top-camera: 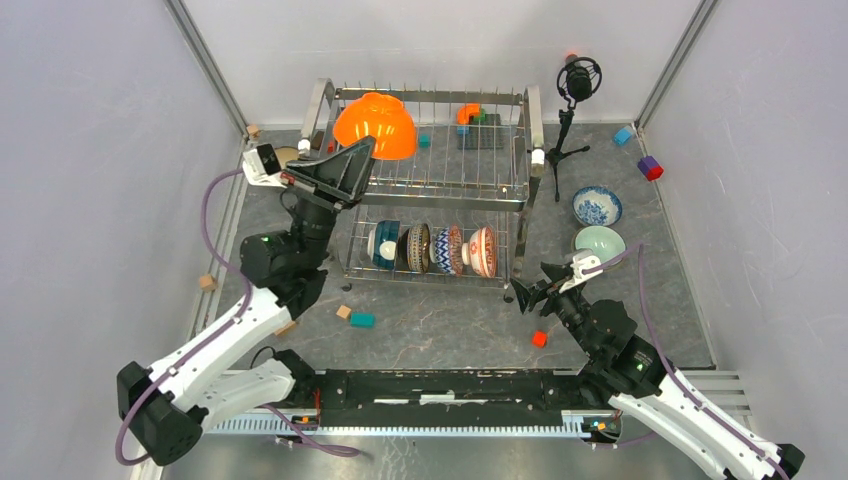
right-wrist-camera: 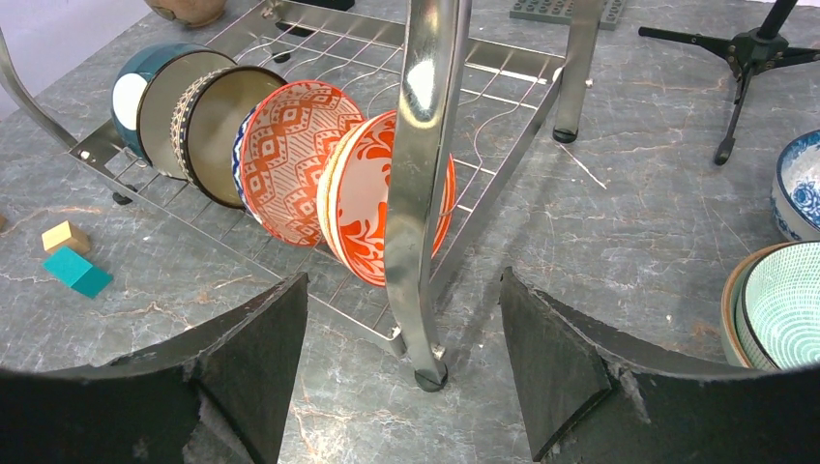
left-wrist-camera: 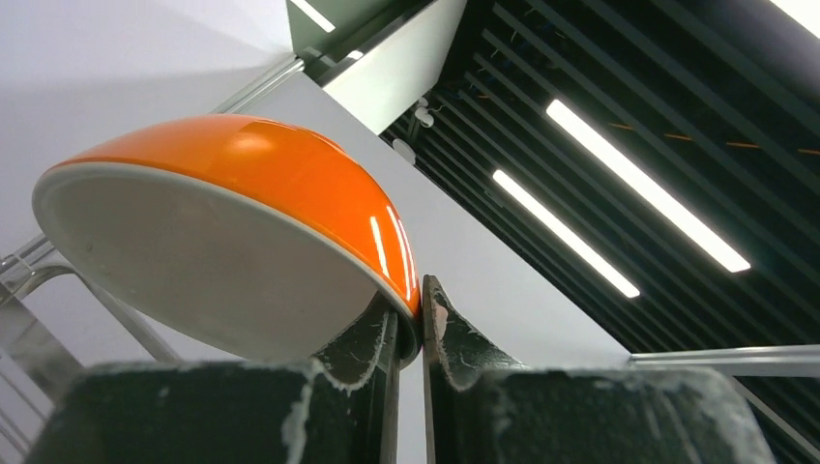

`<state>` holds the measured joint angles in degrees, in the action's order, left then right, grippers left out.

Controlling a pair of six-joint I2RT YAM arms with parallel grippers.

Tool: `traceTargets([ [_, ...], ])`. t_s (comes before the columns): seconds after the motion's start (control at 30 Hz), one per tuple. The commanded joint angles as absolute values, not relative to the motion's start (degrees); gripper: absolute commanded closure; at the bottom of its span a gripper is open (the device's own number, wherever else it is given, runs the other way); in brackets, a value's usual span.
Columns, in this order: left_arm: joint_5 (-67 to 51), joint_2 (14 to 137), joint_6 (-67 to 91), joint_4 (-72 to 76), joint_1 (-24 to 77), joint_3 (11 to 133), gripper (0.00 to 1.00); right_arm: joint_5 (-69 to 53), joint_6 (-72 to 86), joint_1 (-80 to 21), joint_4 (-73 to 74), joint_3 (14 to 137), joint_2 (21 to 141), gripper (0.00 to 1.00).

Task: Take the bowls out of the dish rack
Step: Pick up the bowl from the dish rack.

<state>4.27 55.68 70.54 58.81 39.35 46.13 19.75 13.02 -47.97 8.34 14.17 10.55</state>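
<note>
Left wrist view: the orange bowl [left-wrist-camera: 222, 222] has its rim pinched in your left gripper [left-wrist-camera: 411, 311], jaws narrowed onto it, the bowl rising up and left of the fingertips. The bowl hangs over the dish rack [top-camera: 525, 120] upper tier. Your right gripper [right-wrist-camera: 401, 290] stands wide, holding nothing, the rack's corner post directly ahead. A row of bowls [right-wrist-camera: 290, 159] stands on edge ahead-left; the pale green bowl [right-wrist-camera: 783, 304] and blue-and-white bowl [right-wrist-camera: 798, 184] sit to its right
</note>
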Motion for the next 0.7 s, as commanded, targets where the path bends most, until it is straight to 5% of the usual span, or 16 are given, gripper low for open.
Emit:
traceTargets([
  [0.0, 0.3, 51.7, 64.5, 50.5, 39.3, 51.5, 0.98, 20.6, 12.9, -48.3, 7.6, 14.4, 10.2, 0.22],
  [0.27, -6.2, 44.9, 51.3, 15.1, 45.4, 61.0, 0.98, 21.6, 13.4, -48.2, 7.8, 14.5, 11.1, 0.23],
  [0.67, -9.7, 45.3, 36.9, -14.3, 52.2, 74.3, 0.98, 23.2, 15.4, -48.3, 8.7, 13.8, 12.5, 0.22],
])
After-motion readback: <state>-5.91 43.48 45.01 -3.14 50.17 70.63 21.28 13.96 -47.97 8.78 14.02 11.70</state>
